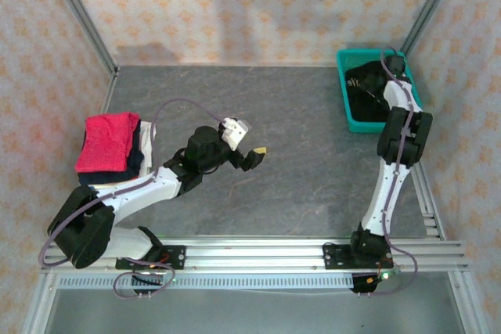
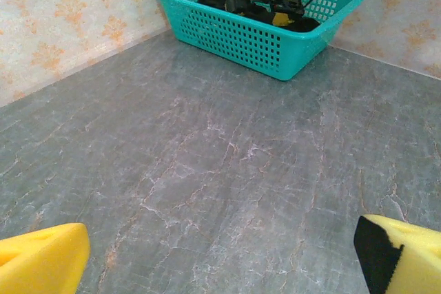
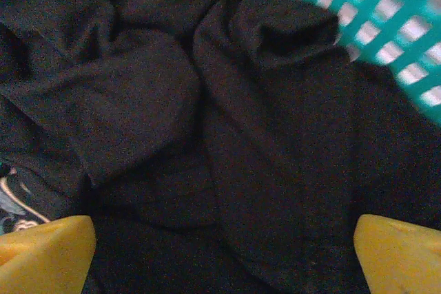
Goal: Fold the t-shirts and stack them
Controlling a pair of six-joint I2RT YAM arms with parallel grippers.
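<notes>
My right end effector (image 3: 220, 259) hangs inside the teal basket (image 3: 386, 18), jaws apart and empty. The black t-shirt (image 3: 172, 101) lies crumpled directly beneath it, with no clear long axis and one thick fold running straight ahead. My left end effector (image 1: 254, 154), also apart, sits well outside the basket over the bench (image 1: 305, 115) — the folded crimson t-shirt (image 1: 106, 140) farther still — so the right one is nearer.

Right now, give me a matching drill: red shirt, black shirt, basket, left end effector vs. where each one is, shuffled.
1 red shirt
2 black shirt
3 basket
4 left end effector

a far right corner of the table
b open, above bare table
c on top of the pile at the left
d crumpled in the basket

Pairs: 1-c, 2-d, 3-a, 4-b
</notes>
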